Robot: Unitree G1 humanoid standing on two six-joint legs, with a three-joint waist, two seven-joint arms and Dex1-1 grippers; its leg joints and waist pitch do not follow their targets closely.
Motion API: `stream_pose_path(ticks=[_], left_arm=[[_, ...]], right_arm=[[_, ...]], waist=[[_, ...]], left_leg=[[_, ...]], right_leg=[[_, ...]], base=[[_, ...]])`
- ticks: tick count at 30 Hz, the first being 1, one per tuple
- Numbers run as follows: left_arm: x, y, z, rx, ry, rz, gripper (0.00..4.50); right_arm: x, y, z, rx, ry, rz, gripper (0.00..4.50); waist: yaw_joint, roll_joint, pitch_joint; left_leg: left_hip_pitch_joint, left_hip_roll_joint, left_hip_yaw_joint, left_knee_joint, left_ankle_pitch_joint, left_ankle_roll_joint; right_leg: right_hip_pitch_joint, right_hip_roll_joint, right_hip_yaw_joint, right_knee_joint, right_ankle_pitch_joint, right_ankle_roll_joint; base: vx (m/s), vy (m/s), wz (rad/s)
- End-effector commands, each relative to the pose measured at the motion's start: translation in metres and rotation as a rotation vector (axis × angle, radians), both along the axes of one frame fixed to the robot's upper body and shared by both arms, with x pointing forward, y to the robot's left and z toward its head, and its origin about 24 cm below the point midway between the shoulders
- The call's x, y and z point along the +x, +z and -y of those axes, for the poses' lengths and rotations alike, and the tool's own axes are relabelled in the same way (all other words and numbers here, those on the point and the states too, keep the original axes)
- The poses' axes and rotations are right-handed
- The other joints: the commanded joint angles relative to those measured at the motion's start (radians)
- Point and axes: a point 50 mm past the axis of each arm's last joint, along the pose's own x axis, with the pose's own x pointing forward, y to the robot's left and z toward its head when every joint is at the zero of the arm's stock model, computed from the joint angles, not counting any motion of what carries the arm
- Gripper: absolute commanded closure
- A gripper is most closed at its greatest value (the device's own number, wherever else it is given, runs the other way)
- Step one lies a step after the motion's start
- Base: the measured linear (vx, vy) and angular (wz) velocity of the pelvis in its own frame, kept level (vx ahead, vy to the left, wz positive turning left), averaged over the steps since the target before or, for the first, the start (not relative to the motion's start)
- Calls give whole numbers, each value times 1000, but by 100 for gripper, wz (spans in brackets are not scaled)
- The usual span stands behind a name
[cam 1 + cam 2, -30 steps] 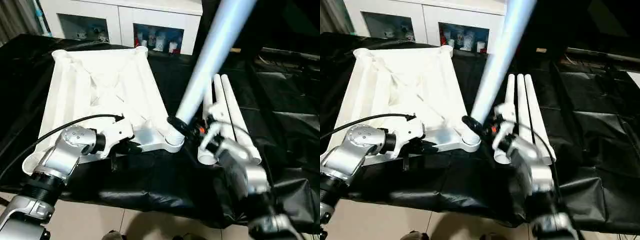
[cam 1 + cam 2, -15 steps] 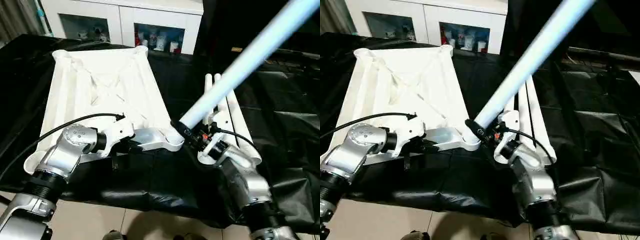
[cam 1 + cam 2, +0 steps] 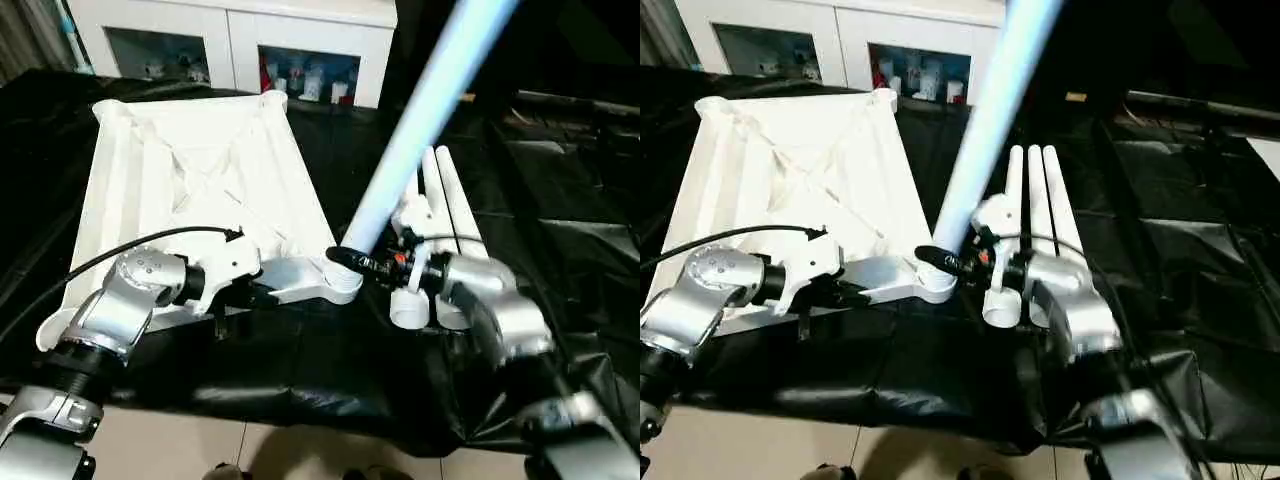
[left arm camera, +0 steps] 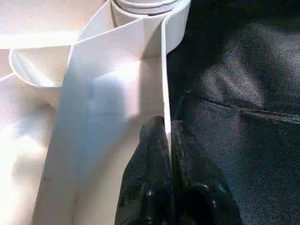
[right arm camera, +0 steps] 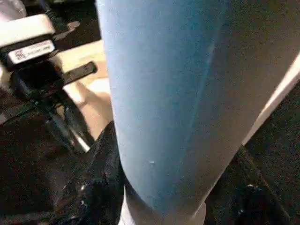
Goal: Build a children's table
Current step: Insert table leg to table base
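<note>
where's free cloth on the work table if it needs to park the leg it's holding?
Bare black cloth to the right of the three spare legs, and a strip along the near edge below the tabletop. Crowded at the near right corner socket: the held leg, right gripper and left gripper all meet there.

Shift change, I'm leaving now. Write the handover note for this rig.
Left end effector: shut on the near rim of the tabletop, which lies underside up on the black-draped table.
Right end effector: gripping the base of one leg, which rises steeply from the near right corner socket.
Done: that leg is at its socket; seating unconfirmed.
Left: three spare legs lying beside the top.
</note>
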Motion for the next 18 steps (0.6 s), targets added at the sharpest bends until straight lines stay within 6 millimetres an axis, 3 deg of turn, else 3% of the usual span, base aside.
stream_pose_path(ticks=[1,18], left_arm=[[1,7,4,-10,-28,34,450],[-10,6,12,-32,-148,-41,450]], right_arm=[[-13,-37,0,-113,55,-180,264],[-20,-40,4,-209,346,-250,264]], waist=[[1,2,-50],[6,-5,-61]], left_leg=[[7,26,-3,-67,-239,22],[13,29,3,-59,-146,62]], right_leg=[[37,-71,49,-90,-280,-183],[46,-68,45,-68,-71,-244]], base=[[0,0,0],[0,0,0]])
